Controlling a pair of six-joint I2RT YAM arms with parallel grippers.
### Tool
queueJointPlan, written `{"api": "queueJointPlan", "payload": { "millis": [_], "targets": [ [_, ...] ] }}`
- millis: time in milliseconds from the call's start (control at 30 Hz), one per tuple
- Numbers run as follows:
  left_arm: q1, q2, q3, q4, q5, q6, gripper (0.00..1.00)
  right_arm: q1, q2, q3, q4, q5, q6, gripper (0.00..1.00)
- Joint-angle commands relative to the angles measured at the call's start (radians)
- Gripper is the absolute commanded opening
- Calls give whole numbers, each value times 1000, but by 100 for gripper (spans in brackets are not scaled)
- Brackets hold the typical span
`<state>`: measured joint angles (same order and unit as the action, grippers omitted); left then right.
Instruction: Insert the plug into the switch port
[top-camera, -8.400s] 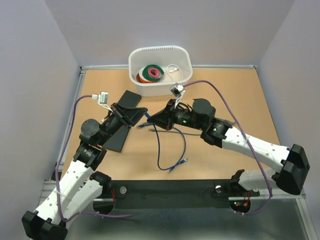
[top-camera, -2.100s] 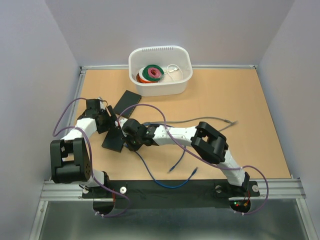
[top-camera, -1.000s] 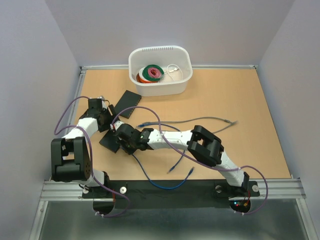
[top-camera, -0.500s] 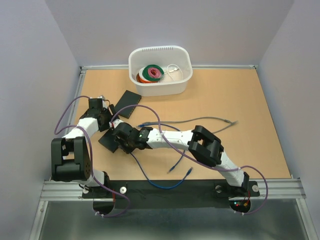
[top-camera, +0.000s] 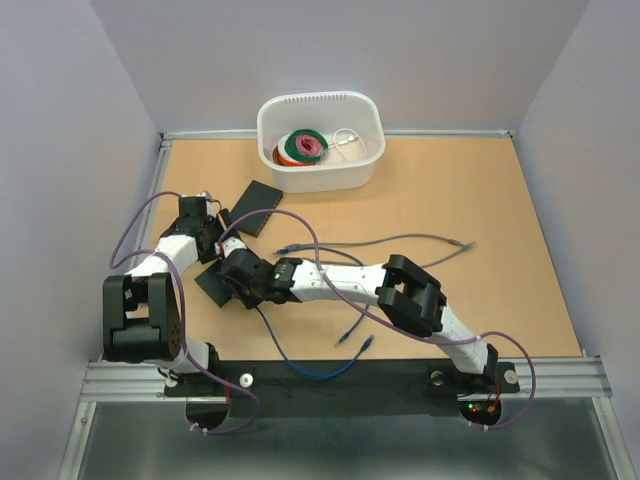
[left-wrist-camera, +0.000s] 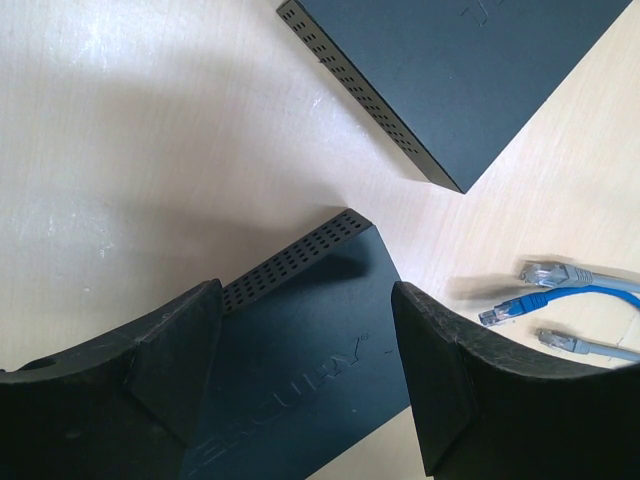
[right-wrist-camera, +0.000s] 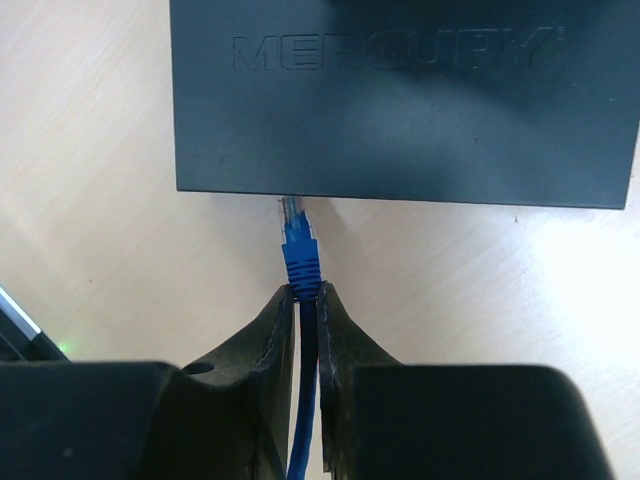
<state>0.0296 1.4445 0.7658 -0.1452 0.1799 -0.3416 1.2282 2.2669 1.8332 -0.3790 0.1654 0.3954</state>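
Our right pincer (right-wrist-camera: 307, 296) holds the plug (right-wrist-camera: 298, 250), tip at the switch (right-wrist-camera: 400, 120) edge just ahead. We judge seating remains; left pincer (left-wrist-camera: 305, 310) gapes wide.

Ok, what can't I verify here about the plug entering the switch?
Right wrist view: port openings of the black rectangular Mercury switch hide under its top edge, so the blue network plug in the right gripper may or may not be in.
Top external view: the right arm covers plug and port.
Left wrist view: fingers of the left gripper hide any contact with the switch.
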Motion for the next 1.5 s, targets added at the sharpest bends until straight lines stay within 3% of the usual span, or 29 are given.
{"api": "queueJointPlan", "payload": {
  "millis": [0, 200, 567, 1000, 1167, 1467],
  "targets": [
    [-13, 17, 7, -73, 40, -14, 79, 1, 5, -3, 114, 172, 51, 1],
    [-14, 22, 7, -71, 50, -14, 79, -16, -3, -72, 114, 307, 51, 1],
    [-26, 4, -49, 8, 165, -122, 79, -108, -110, -260, 138, 332, 62, 0],
    [-214, -30, -68, 139, 147, -296, 80, -177, -331, -529, 184, 336, 30, 1],
    [-232, -12, -28, 141, 122, -266, 80, -177, -454, -650, 184, 310, 42, 1],
    [-240, -50, -97, 317, 158, -220, 80, -113, -544, -790, 193, 240, 85, 1]
  ]
}}
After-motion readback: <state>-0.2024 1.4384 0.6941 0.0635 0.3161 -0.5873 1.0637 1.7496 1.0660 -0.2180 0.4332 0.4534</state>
